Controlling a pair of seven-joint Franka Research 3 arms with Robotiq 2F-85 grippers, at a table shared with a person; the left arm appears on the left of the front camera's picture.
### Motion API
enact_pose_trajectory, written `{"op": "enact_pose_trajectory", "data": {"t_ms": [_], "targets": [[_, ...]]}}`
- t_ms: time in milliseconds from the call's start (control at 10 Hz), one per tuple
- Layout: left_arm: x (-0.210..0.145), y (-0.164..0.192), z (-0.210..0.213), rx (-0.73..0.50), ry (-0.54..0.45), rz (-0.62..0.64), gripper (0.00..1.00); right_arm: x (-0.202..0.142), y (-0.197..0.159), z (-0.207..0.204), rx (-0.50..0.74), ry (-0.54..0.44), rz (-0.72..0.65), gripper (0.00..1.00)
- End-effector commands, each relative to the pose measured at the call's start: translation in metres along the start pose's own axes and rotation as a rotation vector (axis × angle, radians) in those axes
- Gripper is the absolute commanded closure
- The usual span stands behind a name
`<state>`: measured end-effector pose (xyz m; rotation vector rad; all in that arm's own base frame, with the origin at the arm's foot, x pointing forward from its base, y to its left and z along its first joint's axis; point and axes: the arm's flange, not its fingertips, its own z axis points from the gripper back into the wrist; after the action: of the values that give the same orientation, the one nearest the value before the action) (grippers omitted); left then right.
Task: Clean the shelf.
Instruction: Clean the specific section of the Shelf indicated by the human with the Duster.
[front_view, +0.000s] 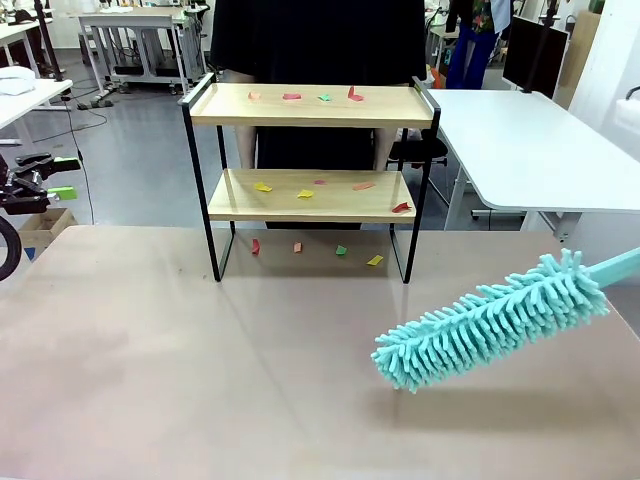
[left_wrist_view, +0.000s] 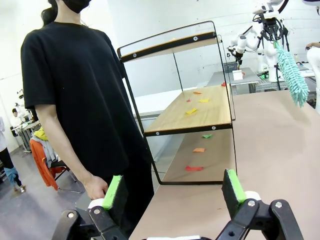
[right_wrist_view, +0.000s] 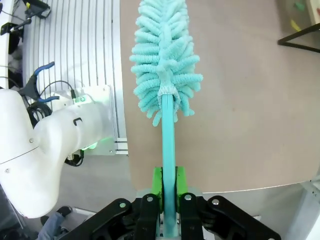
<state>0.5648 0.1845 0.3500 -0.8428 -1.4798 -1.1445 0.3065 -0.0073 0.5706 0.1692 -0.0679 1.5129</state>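
Note:
The shelf stands at the far middle of the brown table, with two light wooden boards in a thin black frame. Small coloured paper scraps lie on both boards and on the table under it. A teal fluffy duster hovers low over the table at the right, its handle running off the right edge. My right gripper is shut on the duster's handle, head pointing away. At the left edge my left gripper stands open and empty. Its green pads frame the shelf from the side.
A person in a black shirt stands right behind the shelf, both hands hanging down. A white desk stands at the right. The table in front of the shelf is bare.

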Motion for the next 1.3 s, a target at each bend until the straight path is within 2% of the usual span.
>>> {"op": "enact_pose_trajectory", "data": {"t_ms": [0, 1200], "targets": [[0.0024, -0.0015, -0.0003, 0.001, -0.001, -0.002, 0.00, -0.0015, 0.0030, 0.0047, -0.015, -0.006, 0.002, 0.87], [0.0024, -0.0015, -0.0003, 0.001, -0.001, -0.002, 0.00, -0.0015, 0.0030, 0.0047, -0.015, -0.006, 0.002, 0.87]]}}
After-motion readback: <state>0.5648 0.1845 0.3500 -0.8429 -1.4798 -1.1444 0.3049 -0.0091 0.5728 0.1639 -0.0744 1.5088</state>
